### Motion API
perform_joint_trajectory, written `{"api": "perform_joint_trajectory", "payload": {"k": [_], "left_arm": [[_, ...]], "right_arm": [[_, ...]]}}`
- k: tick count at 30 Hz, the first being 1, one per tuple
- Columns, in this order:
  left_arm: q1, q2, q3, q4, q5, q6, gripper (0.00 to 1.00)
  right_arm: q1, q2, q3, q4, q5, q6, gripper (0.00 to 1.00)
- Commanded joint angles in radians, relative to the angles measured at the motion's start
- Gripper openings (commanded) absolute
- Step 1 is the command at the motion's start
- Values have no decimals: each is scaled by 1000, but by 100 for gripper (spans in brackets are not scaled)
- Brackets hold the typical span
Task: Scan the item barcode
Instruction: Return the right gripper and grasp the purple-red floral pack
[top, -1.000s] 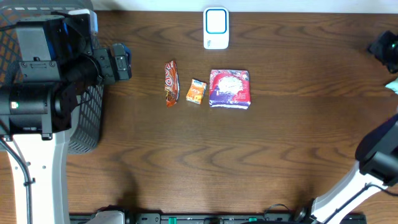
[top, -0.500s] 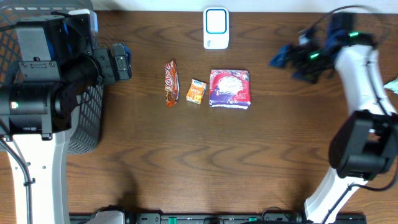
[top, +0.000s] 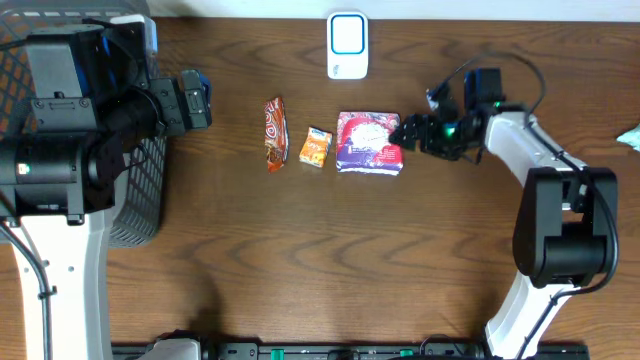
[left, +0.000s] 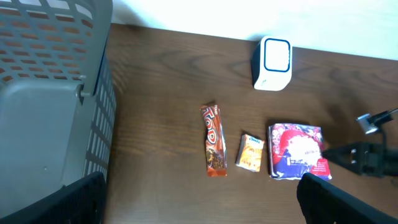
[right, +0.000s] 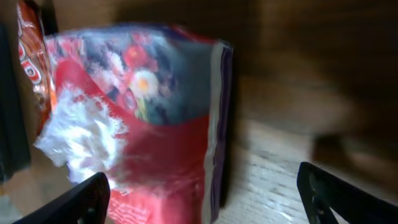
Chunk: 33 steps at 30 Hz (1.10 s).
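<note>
While the red-and-purple packet (top: 369, 142) lies on the worktop (top: 300, 240) near the white scanner (top: 347, 45), the fingers of the right gripper (top: 405, 133) stand spread just beside it, empty; those of the left gripper (top: 197, 98) are released too.

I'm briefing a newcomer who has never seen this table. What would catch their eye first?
Most striking is the right pincer, open, poised at the right edge of the red and purple flowered packet at mid-table. Left of it lie a small orange packet and a red snack bar in a row, with the white scanner at the far edge behind them. A grey basket stands at the left side.
</note>
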Motion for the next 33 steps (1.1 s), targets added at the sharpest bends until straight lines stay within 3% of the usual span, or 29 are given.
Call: {"api": "perform_joint_trajectory", "payload": {"k": [1,4,5,9,13,17,20,23,26,30,33], "left_arm": [[4,-2,3,0,5,2,98],[4,-2,3,0,5,2,98],[4,-2,3,0,5,2,98],[4,-2,3,0,5,2,98],[4,-2,3,0,5,2,98],[4,-2,3,0,5,2,98],[4,-2,3,0,5,2,98],[4,-2,3,0,5,2,98],[4,-2,3,0,5,2,98],[4,-2,3,0,5,2,98],[4,-2,3,0,5,2,98]], "right_arm": [[24,0,-78,77,-93,46,90],[40,0,-127,158,-129,53,85],[45,0,-136,169,-126,61,78],[57,0,-143,179,-63,122,48],[49,-1,-125,185,-80,172,1],[45,-15,-47,115,-74,169,1],[51,-56,45,-22,93,148,1],[70,-108,148,-184,366,132,1],[114,-170,226,-319,760,153,1],[195,-219,230,-372,1222,160,1],[246,-207,224,-389,1434,158,1]]}}
